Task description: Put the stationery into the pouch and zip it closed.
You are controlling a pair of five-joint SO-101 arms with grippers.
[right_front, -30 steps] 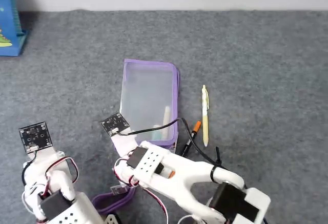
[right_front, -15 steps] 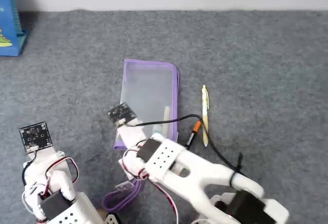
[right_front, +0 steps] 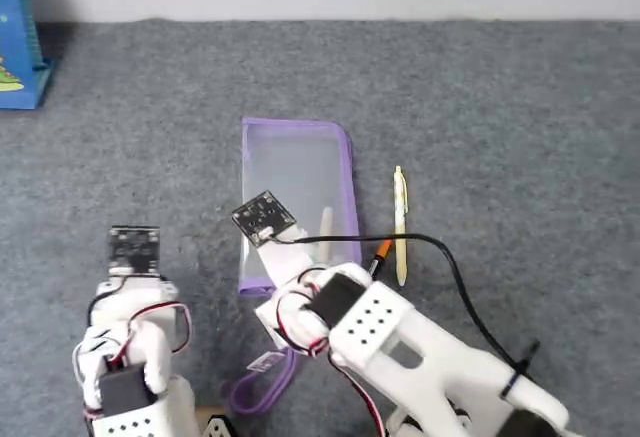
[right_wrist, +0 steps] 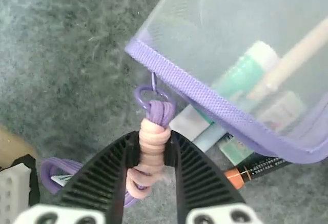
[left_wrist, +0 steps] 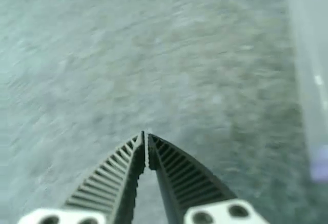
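Note:
A clear pouch [right_front: 295, 182] with purple trim lies flat on the grey carpet, with a beige stick and a green-and-white tube [right_wrist: 241, 75] inside it. At the pouch's near corner [right_wrist: 169, 75], my right gripper [right_wrist: 152, 138] is shut on the pink-and-purple zipper pull strap [right_wrist: 152, 131]. The strap's purple loop [right_front: 262, 385] trails on the carpet beside the right arm [right_front: 370, 322]. A yellow pen [right_front: 400, 219] and an orange-tipped marker [right_front: 380, 251] lie just right of the pouch. My left gripper [left_wrist: 145, 141] is shut on nothing, above bare carpet left of the pouch.
A blue box [right_front: 18, 37] stands at the far left edge by the white wall. The right arm's black cable [right_front: 440, 257] arcs over the marker and pen. Open carpet stretches beyond and to the right of the pouch.
The right arm has risen, with a small shift to the right, drawing the strap with it. The left arm has shifted right, toward the pouch.

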